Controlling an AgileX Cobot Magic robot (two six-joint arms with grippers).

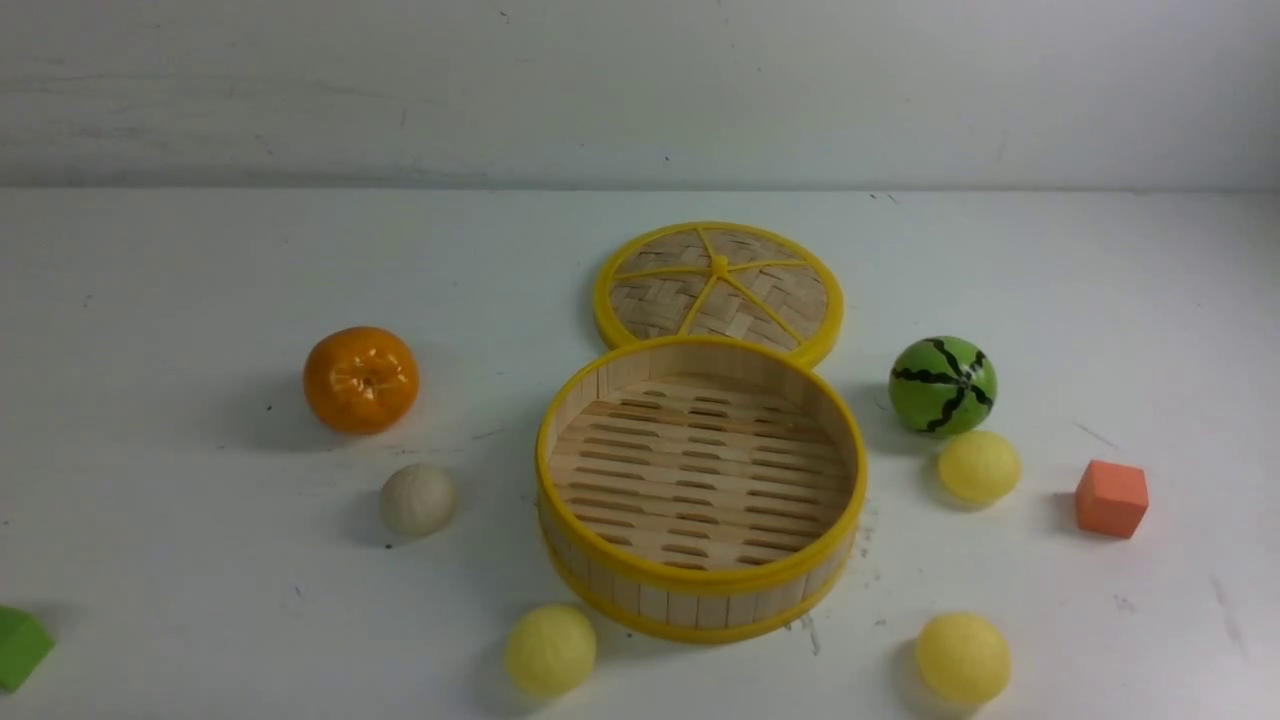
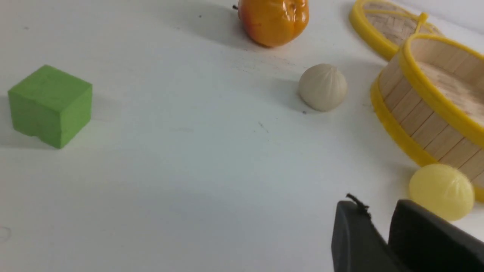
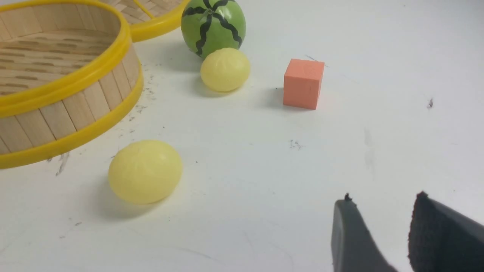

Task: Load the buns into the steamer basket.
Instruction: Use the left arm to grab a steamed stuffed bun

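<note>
Presently nothing is loaded: the buns (image 1: 550,650) are laid on the table (image 1: 200,600) around the empty steamer basket (image 1: 700,583), the left gripper (image 2: 378,207) and right gripper (image 3: 383,199) are held parted and empty, and a first grasp is judged required.

The round bamboo steamer basket (image 1: 690,600) is sitting in the middle, flat woven lid (image 1: 718,285) lying just behind it, two soft round buns (image 1: 417,498) lying either side.

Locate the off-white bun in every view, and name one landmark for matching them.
Front view: off-white bun left of the steamer basket, nearer than the orange.
Left wrist view: off-white bun near the orange and the steamer basket.
Right wrist view: not in it.
Shared landmark: the steamer basket.
</note>
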